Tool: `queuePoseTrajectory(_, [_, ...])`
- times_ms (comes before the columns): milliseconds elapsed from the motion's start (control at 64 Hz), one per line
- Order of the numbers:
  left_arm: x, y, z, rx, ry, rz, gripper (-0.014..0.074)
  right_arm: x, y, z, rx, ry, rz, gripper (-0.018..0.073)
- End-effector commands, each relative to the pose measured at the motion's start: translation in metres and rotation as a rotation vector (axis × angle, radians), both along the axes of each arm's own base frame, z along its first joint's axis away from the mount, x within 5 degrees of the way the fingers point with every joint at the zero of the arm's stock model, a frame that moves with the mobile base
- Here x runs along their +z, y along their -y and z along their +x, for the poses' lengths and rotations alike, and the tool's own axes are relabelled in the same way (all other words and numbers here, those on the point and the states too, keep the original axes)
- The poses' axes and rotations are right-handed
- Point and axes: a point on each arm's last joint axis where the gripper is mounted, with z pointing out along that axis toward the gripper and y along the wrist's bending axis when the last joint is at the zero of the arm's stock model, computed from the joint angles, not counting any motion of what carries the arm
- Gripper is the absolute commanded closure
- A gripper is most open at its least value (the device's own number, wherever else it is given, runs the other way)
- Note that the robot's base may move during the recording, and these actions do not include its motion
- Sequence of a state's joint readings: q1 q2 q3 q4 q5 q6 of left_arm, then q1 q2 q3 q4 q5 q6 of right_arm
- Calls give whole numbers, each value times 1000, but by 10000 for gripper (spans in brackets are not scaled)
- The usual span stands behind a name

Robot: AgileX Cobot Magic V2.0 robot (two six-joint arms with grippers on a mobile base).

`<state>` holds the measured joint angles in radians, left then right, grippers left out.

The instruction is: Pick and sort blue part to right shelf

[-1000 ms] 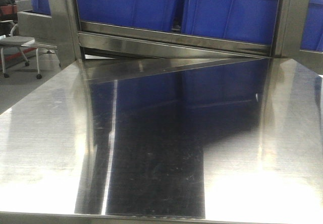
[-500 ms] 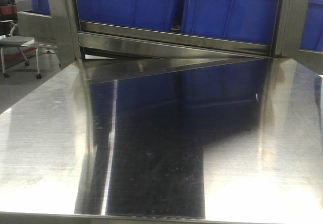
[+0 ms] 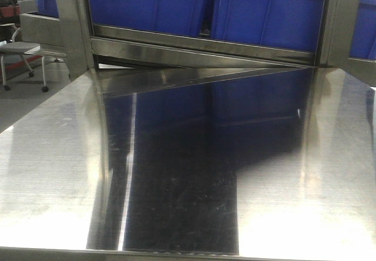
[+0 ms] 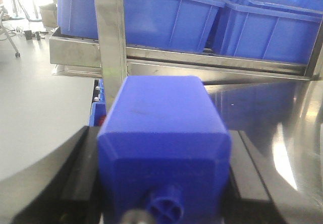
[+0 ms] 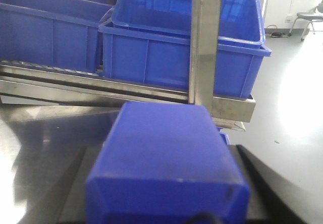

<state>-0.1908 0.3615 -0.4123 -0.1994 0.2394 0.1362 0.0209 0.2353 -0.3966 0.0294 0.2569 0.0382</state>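
Note:
My left gripper (image 4: 162, 133) is shut on a blue block-shaped part (image 4: 161, 103), which fills the space between the black fingers (image 4: 75, 163). My right gripper (image 5: 162, 153) is shut on a second blue block part (image 5: 164, 125) in the same way. Both are held above the steel table (image 3: 59, 173), facing the steel-framed shelf (image 3: 200, 48) with large blue bins (image 3: 264, 14). The left wrist view shows a shelf upright (image 4: 112, 37) just behind the part. The right wrist view shows another upright (image 5: 204, 42) at the shelf's right end. Neither gripper shows in the front view.
An office chair (image 3: 17, 55) stands on the floor left of the table. Bare floor lies beyond the table's left side (image 4: 30, 108) and beyond the shelf's right end (image 5: 287, 113). Another chair (image 5: 310, 19) stands far off on the right.

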Motion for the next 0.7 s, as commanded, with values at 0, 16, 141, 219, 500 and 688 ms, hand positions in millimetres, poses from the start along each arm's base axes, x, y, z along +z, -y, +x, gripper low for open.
queuePoseTrajectory(0, [18,-2,0,21,112,-29,244,17,1,-1,-9,111,-14,127])
queuePoseTrajectory(16, [18,-2,0,21,112,-29,244,17,1,-1,-9,111,-14,127])
queuePoseTrajectory(141, [18,-2,0,21,112,-29,244,17,1,-1,-9,111,-14,127])
queuePoseTrajectory(219, [18,-2,0,21,112,-29,244,17,1,-1,-9,111,-14,127])
queuePoseTrajectory(500, [18,-2,0,21,112,-29,244,17,1,-1,-9,111,-14,127])
queuePoseTrajectory(688, [18,-2,0,21,112,-29,244,17,1,-1,-9,111,-14,127])
